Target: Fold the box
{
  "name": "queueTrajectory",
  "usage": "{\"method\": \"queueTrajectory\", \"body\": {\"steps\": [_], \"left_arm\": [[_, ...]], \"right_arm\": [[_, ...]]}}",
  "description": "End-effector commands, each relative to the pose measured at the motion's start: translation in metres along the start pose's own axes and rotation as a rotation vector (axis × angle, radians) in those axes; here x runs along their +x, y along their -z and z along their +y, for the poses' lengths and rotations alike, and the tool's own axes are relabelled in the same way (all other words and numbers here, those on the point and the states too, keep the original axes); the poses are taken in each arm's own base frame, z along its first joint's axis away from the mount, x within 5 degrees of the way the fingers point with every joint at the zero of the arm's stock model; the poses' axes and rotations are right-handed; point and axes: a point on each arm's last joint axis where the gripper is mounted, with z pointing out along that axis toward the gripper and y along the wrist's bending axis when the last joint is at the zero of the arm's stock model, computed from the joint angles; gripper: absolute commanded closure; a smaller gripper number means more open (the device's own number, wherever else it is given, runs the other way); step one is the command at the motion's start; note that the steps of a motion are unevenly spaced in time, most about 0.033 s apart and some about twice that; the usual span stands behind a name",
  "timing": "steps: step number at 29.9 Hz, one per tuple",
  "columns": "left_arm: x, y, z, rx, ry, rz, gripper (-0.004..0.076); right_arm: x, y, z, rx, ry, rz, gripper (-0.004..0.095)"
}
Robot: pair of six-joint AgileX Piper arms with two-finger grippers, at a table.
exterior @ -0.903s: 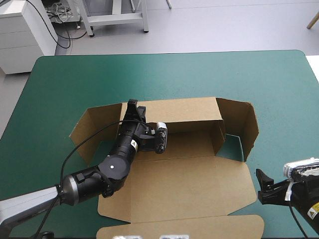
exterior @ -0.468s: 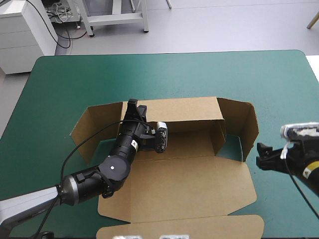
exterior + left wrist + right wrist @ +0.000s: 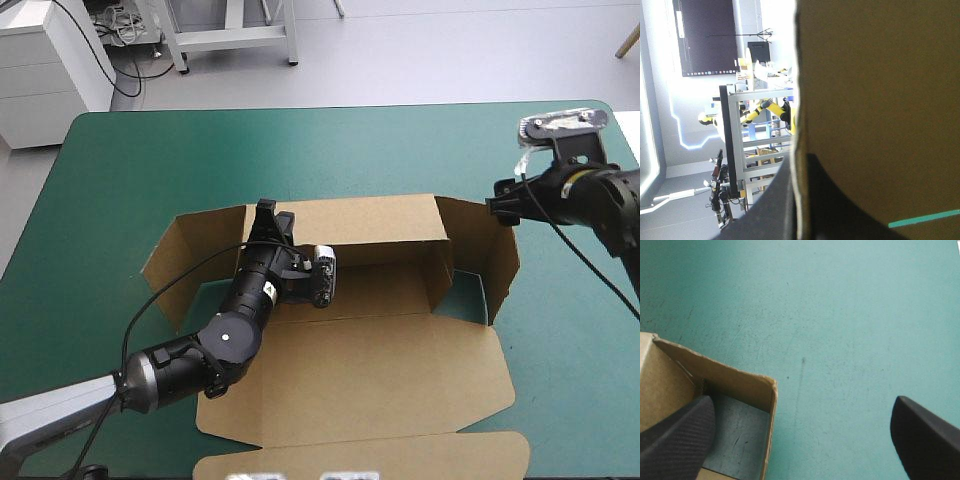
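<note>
The brown box (image 3: 380,360) lies in the middle of the teal-green table, its back wall (image 3: 370,220) raised, a side flap standing at each end and the lid flat toward the front. My left gripper (image 3: 268,212) is shut on the back wall's top edge near its left end. In the left wrist view the board (image 3: 880,100) runs between the black fingers of the left gripper (image 3: 799,160). My right gripper (image 3: 497,203) hovers open at the right flap's (image 3: 490,250) upper corner. In the right wrist view the right gripper (image 3: 801,402) straddles that box corner (image 3: 725,375), one finger over the board.
Bare teal-green cover (image 3: 300,150) stretches beyond the box to the far edge and to the right of the right flap (image 3: 850,330). A white cabinet (image 3: 40,70) stands off the table's far left corner. The right arm is close to the table's right edge.
The right arm has swung from the table's front right corner toward the far side, up to the right flap's top corner. The left gripper and box have not moved.
</note>
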Motion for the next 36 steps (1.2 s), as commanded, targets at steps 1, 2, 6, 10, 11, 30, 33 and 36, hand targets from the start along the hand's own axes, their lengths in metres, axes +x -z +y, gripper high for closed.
{"method": "queueTrajectory", "body": {"steps": [1, 2, 6, 10, 11, 30, 33, 36], "left_arm": [[0.002, 0.009, 0.022, -0.095, 0.013, -0.003, 0.0731], [0.002, 0.009, 0.022, -0.095, 0.013, -0.003, 0.0731], [0.002, 0.009, 0.022, -0.095, 0.013, -0.003, 0.0731], [0.002, 0.009, 0.022, -0.094, 0.013, -0.004, 0.0732], [0.002, 0.009, 0.022, -0.094, 0.013, -0.004, 0.0731], [0.000, 0.009, 0.021, -0.087, 0.026, -0.021, 0.0731], [0.003, 0.009, 0.022, -0.098, 0.027, 0.004, 0.0731], [0.003, 0.009, 0.022, -0.099, 0.028, 0.008, 0.0732]], "right_arm": [[-0.024, 0.000, -0.002, 0.003, 0.018, -0.069, 0.0037], [-0.028, -0.004, -0.001, 0.003, 0.021, -0.069, 0.0037], [-0.041, -0.019, -0.005, 0.003, 0.010, -0.063, 0.0036], [-0.048, -0.049, -0.019, -0.108, -0.069, -0.014, 0.0037], [-0.049, -0.057, -0.023, -0.159, -0.095, 0.007, 0.0037], [-0.028, -0.099, -0.045, -0.270, -0.147, 0.192, 0.0037], [-0.015, -0.099, -0.044, -0.272, -0.148, 0.226, 0.0046], [-0.007, -0.097, -0.041, -0.282, -0.155, 0.245, 0.0050]]}}
